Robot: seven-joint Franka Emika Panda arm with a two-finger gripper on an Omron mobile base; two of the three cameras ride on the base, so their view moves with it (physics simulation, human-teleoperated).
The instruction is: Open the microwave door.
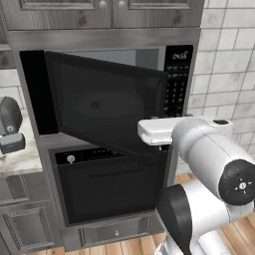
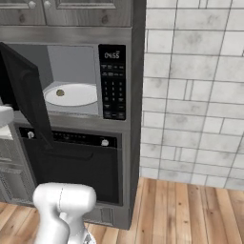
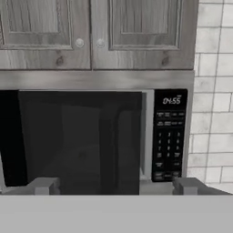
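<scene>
Black and glossy, the microwave door (image 1: 107,102) stands swung partly out to the left of the microwave (image 2: 86,81); the gripper (image 3: 116,185) sits just before its free edge, jaws spread, holding nothing; vertical handle straight ahead.

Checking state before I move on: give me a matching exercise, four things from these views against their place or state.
Things:
1. microwave door
2. gripper
3. keypad
4. oven

States or places:
A. directly below the microwave
B. swung partly open, hinged at the left
C. strip on the cavity's right, display lit
D. open, holding nothing, apart from the door

Pairs: 1-B, 2-D, 3-C, 4-A
</scene>
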